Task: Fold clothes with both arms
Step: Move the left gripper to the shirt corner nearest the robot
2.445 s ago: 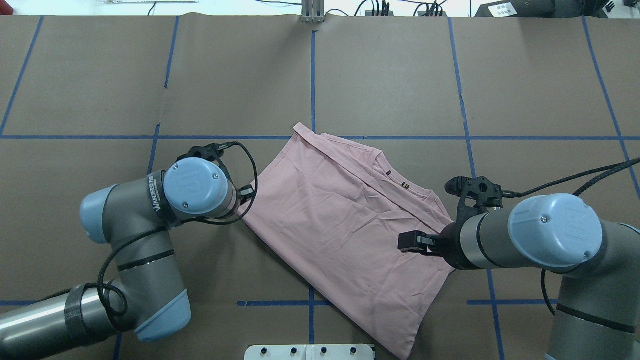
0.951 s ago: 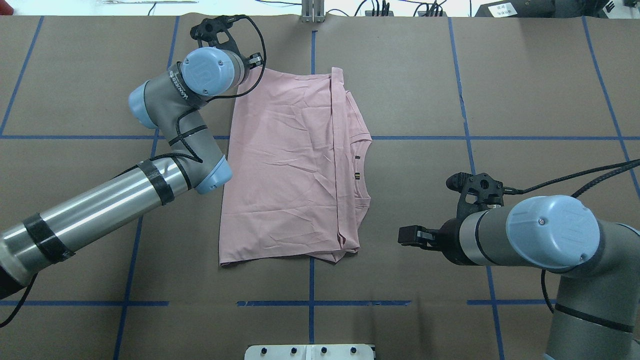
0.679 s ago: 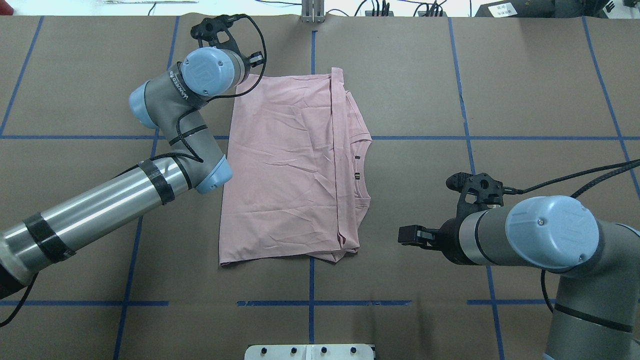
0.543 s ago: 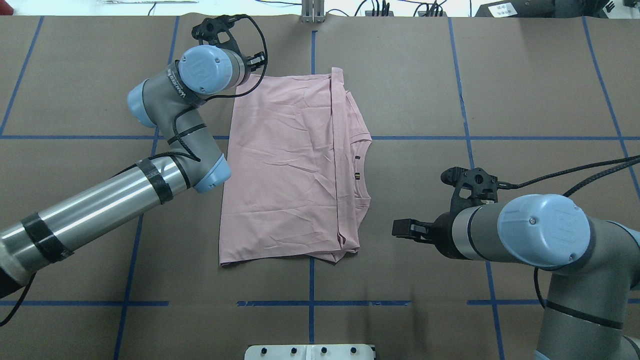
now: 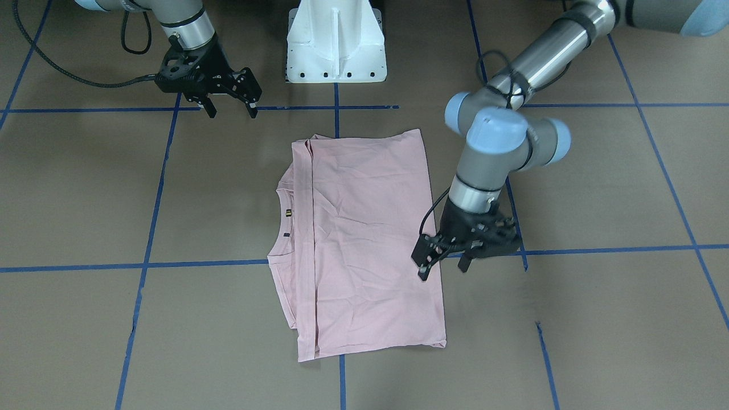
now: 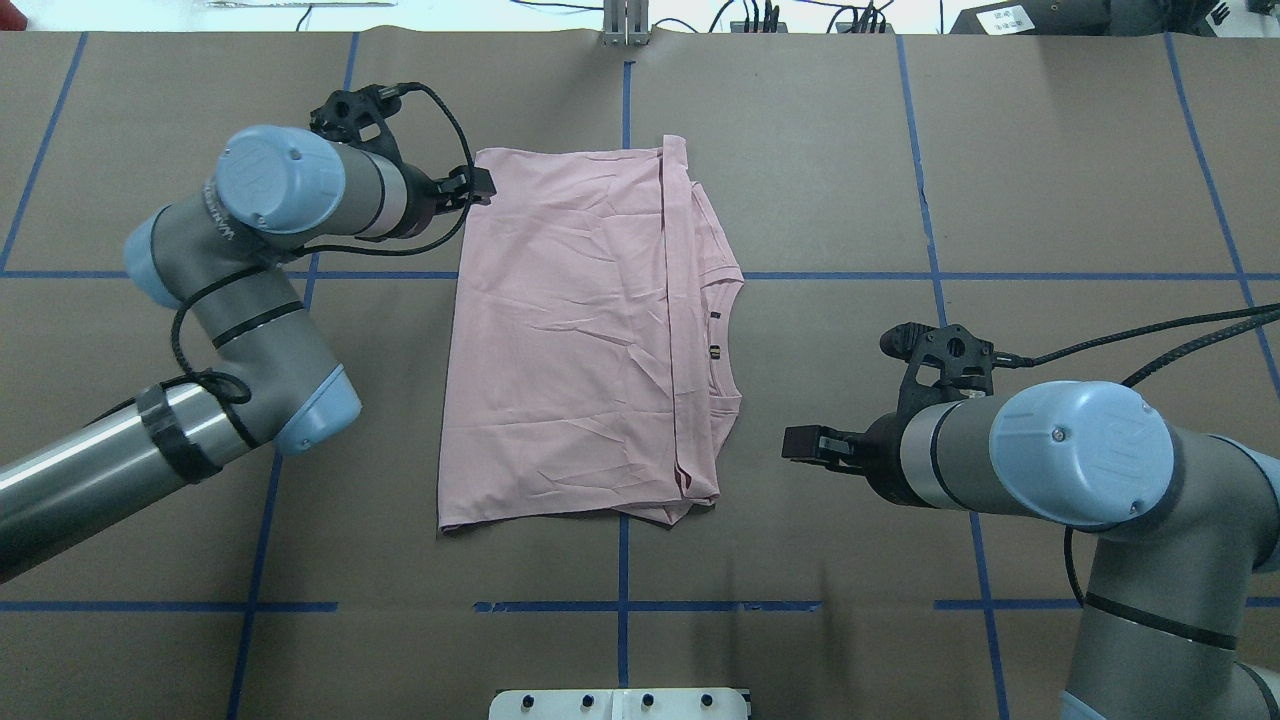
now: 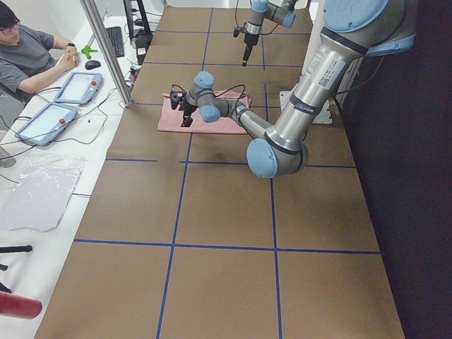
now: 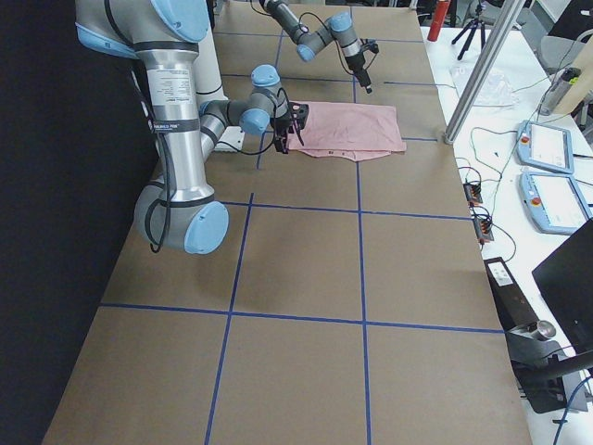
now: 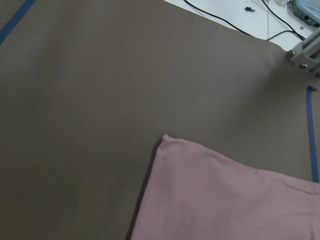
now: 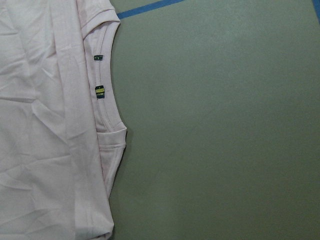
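Left end effector [image 6: 480, 185] partly hidden overhead, beside T-shirt [image 6: 570, 330].

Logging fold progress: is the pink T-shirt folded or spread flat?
Folded: the pink T-shirt lies as a rectangle, one layer lapped over beside the collar.

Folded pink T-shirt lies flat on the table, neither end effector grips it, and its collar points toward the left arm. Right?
No: the collar points toward the right arm, as the overhead exterior view shows. The T-shirt lies flat, and neither the left end effector nor the right end effector grips it.
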Robot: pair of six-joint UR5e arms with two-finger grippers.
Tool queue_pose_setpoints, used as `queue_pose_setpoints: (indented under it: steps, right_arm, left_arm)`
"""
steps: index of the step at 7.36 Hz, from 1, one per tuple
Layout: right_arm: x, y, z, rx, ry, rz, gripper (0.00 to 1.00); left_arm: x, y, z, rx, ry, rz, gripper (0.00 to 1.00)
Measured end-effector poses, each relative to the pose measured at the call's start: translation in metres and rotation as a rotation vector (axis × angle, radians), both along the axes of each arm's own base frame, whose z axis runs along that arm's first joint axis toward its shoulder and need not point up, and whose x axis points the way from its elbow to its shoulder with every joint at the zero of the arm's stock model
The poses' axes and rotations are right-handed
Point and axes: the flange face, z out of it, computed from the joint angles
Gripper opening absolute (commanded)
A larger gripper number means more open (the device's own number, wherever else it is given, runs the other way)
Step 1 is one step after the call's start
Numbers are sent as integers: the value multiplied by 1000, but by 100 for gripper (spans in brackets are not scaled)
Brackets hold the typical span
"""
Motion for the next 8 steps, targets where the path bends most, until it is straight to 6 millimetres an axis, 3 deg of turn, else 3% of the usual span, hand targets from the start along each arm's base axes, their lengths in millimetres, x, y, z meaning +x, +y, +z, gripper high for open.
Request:
queue_pose_setpoints:
  steps: [2, 5, 6, 8]
  right_arm:
    - [-1, -1, -5, 6, -9, 0, 100]
    - [-3, -2, -8, 9, -15, -1, 100]
    - [-4, -2, -8, 9, -14, -2, 100]
    - [-5, -2, -7, 8, -11, -1, 100]
  left_arm:
    - [-10, 77, -12, -155, 39, 25, 100]
    - [42, 201, -25, -409, -19, 12, 99]
    - [59, 230, -22, -459, -38, 7, 99]
    - [75, 253, -15, -496, -62, 1, 99]
